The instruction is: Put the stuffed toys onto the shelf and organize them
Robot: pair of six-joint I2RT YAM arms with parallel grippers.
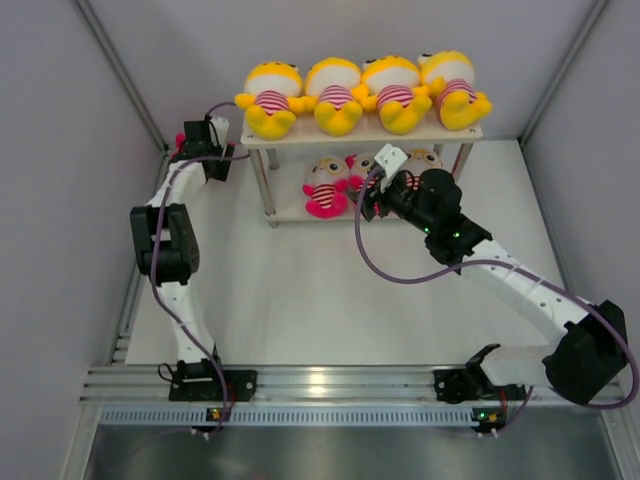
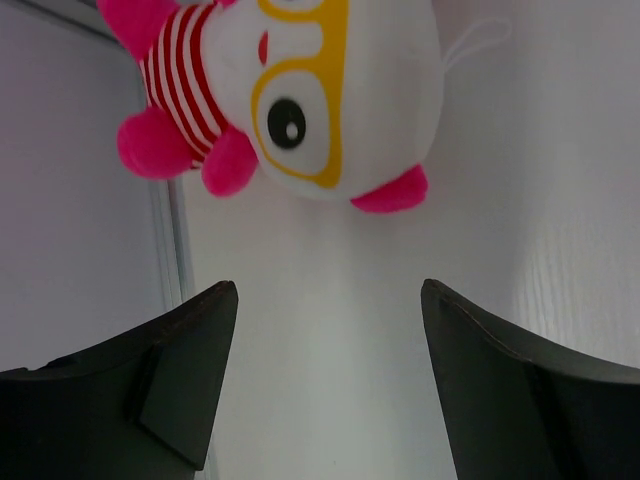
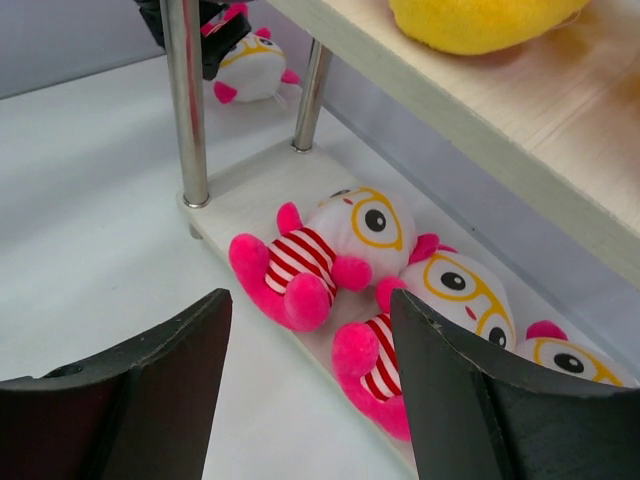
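Pink doll [image 2: 300,90] lies on table [image 1: 300,300] beside shelf [image 3: 250,180], left gripper [image 2: 328,300] open above it, nothing held. Right gripper [image 3: 310,305] open, empty, facing three pink dolls [image 3: 330,250] on lower tier.

Plush toys [image 3: 300,270], glossy metal legs [image 3: 185,100]

Place: a robot lab test cell.
Bench: a plain white bench [image 1: 300,300] carries the shelf [image 1: 302,139].
Walls: bare grey panels [image 1: 60,150] stand behind and on both sides of the shelf.
Rail: an aluminium rail [image 1: 330,383] in front of the shelf holds the left arm [image 1: 165,240] and right arm [image 1: 520,290], which trail purple cables [image 1: 370,265].
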